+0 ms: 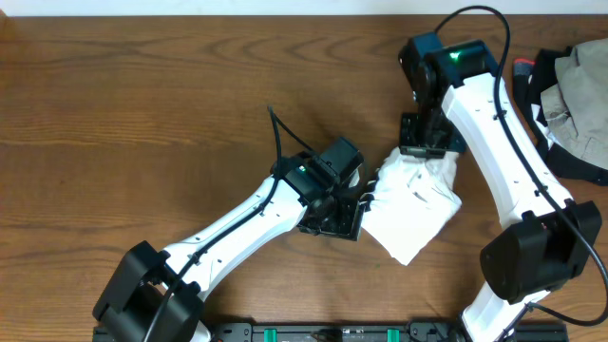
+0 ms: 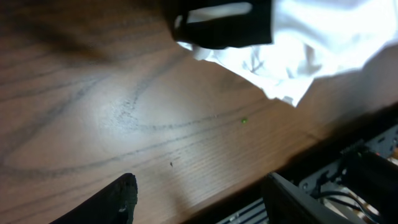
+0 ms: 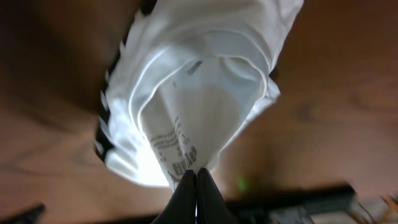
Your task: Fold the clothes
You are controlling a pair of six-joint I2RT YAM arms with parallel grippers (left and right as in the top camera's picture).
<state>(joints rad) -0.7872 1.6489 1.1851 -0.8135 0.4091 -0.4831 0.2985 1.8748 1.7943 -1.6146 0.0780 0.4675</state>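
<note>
The clothes (image 1: 413, 207) lie as a small folded white bundle on the wooden table, right of centre. In the left wrist view the clothes (image 2: 292, 50) show a black stripe at the top. My left gripper (image 1: 363, 203) sits at the bundle's left edge. It is open (image 2: 205, 202) over bare wood, with nothing between its fingers. My right gripper (image 1: 429, 152) is at the bundle's far edge. Its fingers are pressed together (image 3: 196, 173), tips touching the edge of the white fabric (image 3: 186, 81) near a printed label. I see a thin fold of cloth between them.
A heap of grey and dark garments (image 1: 575, 95) lies at the table's right edge. A black rail (image 1: 342, 332) runs along the table's front edge, in front of the left gripper. Both white arms reach in from the front.
</note>
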